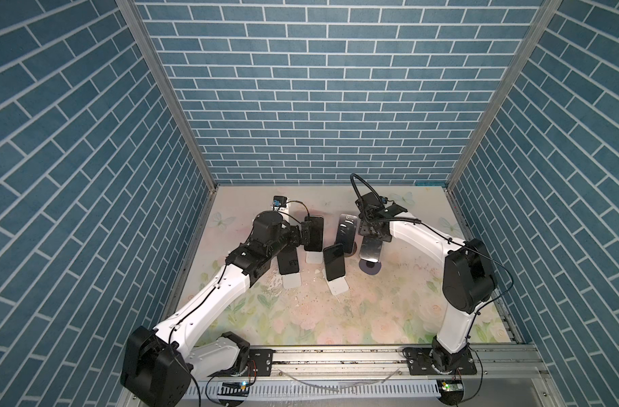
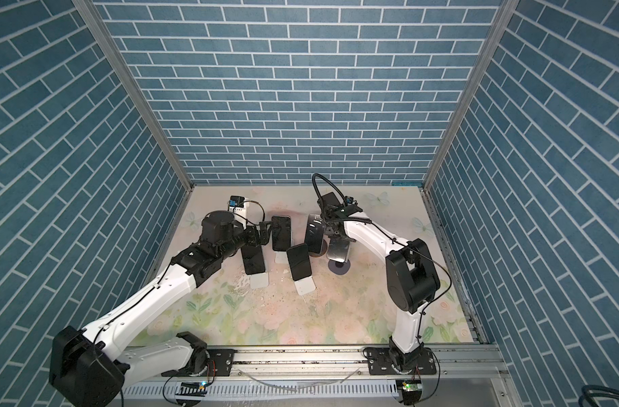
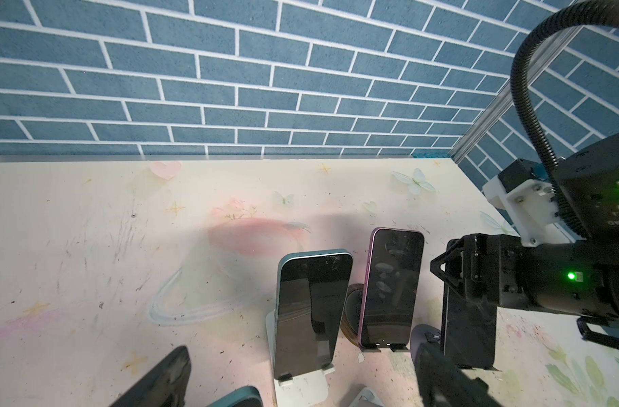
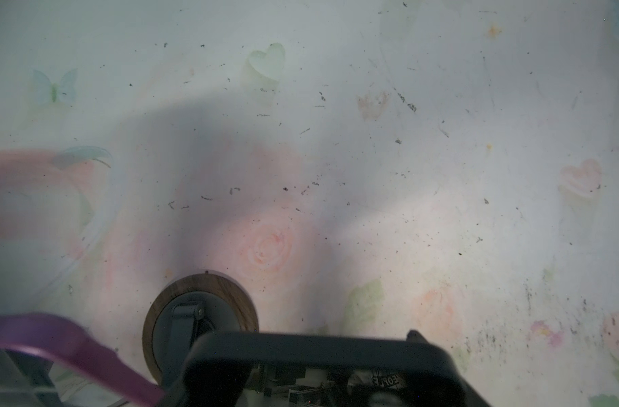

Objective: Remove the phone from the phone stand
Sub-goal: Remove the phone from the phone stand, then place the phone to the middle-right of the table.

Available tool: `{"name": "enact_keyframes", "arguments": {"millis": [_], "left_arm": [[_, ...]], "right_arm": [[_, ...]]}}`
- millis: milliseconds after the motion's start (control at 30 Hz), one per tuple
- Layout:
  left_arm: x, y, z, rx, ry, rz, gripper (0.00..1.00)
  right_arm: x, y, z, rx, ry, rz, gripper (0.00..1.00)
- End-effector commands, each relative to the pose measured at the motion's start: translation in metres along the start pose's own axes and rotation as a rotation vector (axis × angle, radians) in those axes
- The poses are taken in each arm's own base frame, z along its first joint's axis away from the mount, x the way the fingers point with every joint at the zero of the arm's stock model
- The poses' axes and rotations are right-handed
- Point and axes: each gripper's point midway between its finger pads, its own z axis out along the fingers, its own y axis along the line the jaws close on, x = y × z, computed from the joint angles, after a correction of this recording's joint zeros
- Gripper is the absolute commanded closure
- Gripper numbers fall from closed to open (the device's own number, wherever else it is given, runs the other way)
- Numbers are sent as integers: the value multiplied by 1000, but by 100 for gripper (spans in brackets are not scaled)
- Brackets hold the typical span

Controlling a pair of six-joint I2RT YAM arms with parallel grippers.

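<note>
In a top view the right hand [image 1: 370,233] grips the top of the phone [image 1: 369,251], at its 12 o'clock on the rightmost phone stand [image 1: 370,269]; the left wrist view shows that grip, the right wrist view only the phone's dark edge; the left hand [image 1: 306,236] gapes wide.

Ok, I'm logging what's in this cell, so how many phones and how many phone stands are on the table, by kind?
Glossy rectangular smartphones: 5
White flat-base phone stands: 3
Round-base phone stands: 2
Total: 10
</note>
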Motion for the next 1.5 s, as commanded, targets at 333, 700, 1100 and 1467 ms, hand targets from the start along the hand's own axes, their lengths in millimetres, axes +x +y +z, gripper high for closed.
{"name": "enact_keyframes", "arguments": {"millis": [333, 700, 1100, 1467], "left_arm": [[-6, -5, -2, 19, -35, 8, 0], [-5, -4, -2, 17, -32, -1, 0], [-11, -13, -6, 59, -33, 9, 0], [-22, -57, -16, 309, -59, 61, 0]], "right_arm": [[-23, 17, -41, -121, -46, -43, 54], [-36, 21, -64, -169, -66, -81, 55], [-51, -20, -72, -193, -55, -30, 55], [-59, -93, -72, -123, -69, 26, 55]]}}
